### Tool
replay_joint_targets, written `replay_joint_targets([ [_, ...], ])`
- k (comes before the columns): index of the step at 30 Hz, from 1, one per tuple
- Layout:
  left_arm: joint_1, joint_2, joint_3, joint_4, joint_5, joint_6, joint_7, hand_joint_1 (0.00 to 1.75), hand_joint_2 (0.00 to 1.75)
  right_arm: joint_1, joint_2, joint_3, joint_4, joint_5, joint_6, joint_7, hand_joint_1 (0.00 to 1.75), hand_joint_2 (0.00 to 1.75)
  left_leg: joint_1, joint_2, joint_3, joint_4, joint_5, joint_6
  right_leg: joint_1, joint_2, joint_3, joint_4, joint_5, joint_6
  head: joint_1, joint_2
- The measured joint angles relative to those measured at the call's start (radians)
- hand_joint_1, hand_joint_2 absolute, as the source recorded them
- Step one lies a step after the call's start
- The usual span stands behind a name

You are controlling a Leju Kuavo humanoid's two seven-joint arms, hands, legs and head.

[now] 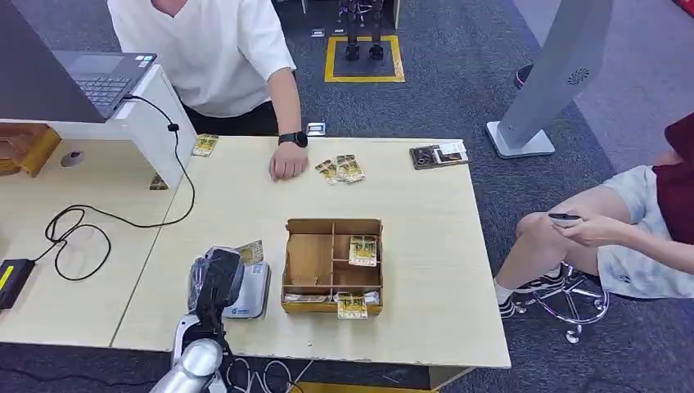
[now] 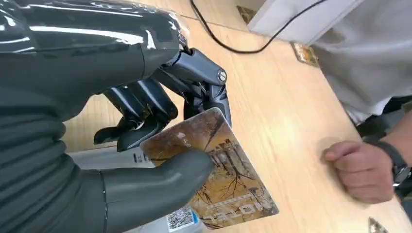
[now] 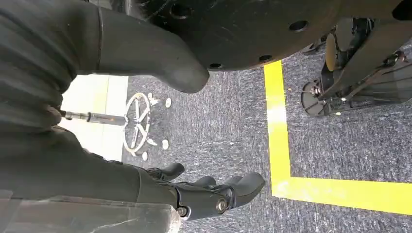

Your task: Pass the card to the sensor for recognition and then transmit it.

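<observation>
Card pinched in left hand, grey thumb on its printed face, dark fingers behind its upper edge. Held tilted just above sensor, a pale flat unit with a code sticker at the table's near edge; contact between card and sensor cannot be told. In the head view, only a corner of card visible past left hand, at the sensor's far edge.

Just right of sensor, wooden tray split into compartments: one card lying in the right middle cell, another at the front edge, partly over the tray's front wall. Largest left cell bare wood.

Right hand hanging low over grey carpet beside a yellow floor line, fingers loosely apart, nothing in it.

Farther out on table: small spread of cards near the far edge, beside a person's fist resting on the wood, black watch on the wrist. One more card at the far left corner, a dark booklet at the far right. Laptop on a white stand to the left, black cable looping across the neighbouring tabletop. Second person seated at right, phone in hand.
</observation>
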Motion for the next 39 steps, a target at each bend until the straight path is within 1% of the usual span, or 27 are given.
replay_joint_targets([
  [5,-0.017,0.000,-0.006,0.054,-0.080,-0.051,0.044,1.75,1.75,0.000,0.000,0.000,0.000,0.000,0.003,0.003,0.00,1.75,0.000,0.000,0.000,0.000,0.000,0.000,0.000,0.000,0.000,0.000,0.000,0.000,0.000,0.000],
  [13,-0.050,-0.001,-0.020,0.122,-0.150,-0.092,0.080,1.75,1.75,0.000,-0.003,0.003,-0.001,0.000,0.008,0.004,0.00,1.75,0.000,0.000,0.000,0.000,0.000,0.000,0.000,0.000,0.000,0.000,0.000,0.000,0.000,0.000],
  [16,-0.067,-0.002,-0.026,0.155,-0.174,-0.095,0.088,1.75,1.75,0.000,-0.004,0.007,-0.002,0.000,0.010,0.004,0.00,1.75,0.000,0.000,0.000,0.000,0.000,0.000,0.000,0.000,0.001,0.000,0.000,0.000,0.000,0.000],
  [19,-0.077,-0.005,-0.026,0.176,-0.173,-0.088,0.088,1.75,1.75,0.000,-0.005,0.008,-0.002,0.000,0.011,0.004,0.00,1.75,0.000,0.000,0.001,0.000,0.000,0.000,0.000,0.000,0.002,0.000,0.000,0.000,0.000,0.000],
  [24,-0.086,-0.011,-0.026,0.197,-0.094,-0.099,0.053,1.75,1.75,0.000,-0.005,0.009,-0.002,0.000,0.009,0.004,0.00,1.75,0.000,0.000,0.003,0.000,0.000,0.000,0.000,-0.001,0.004,0.000,0.000,0.000,0.000,0.000],
  [30,-0.093,-0.013,-0.025,0.209,-0.059,-0.101,0.040,1.75,1.75,0.000,-0.005,0.009,-0.002,0.000,0.008,0.004,0.00,1.75,0.000,-0.001,0.004,0.000,0.000,0.000,0.000,-0.001,0.006,0.000,0.000,0.000,0.000,0.000],
  [32,-0.094,-0.015,-0.022,0.211,-0.013,-0.103,0.019,1.75,1.75,0.000,-0.005,0.009,-0.003,0.000,0.006,0.004,0.00,1.75,0.000,-0.001,0.004,0.000,0.000,0.000,0.000,-0.001,0.006,0.000,0.000,0.000,0.000,0.000],
  [38,-0.094,-0.025,0.013,0.242,0.227,-0.095,-0.060,1.75,1.75,0.001,-0.006,0.011,-0.010,0.000,-0.009,0.004,0.00,1.75,0.000,-0.001,0.004,0.000,0.001,0.000,0.000,-0.001,0.006,0.000,0.001,0.000,0.000,0.000],
  [39,-0.094,-0.026,0.015,0.245,0.246,-0.089,-0.068,1.75,1.75,0.001,-0.006,0.012,-0.011,0.000,-0.011,0.004,0.00,1.75,0.000,-0.001,0.004,0.000,0.001,0.001,0.000,-0.002,0.006,0.000,0.001,0.000,0.000,0.000],
])
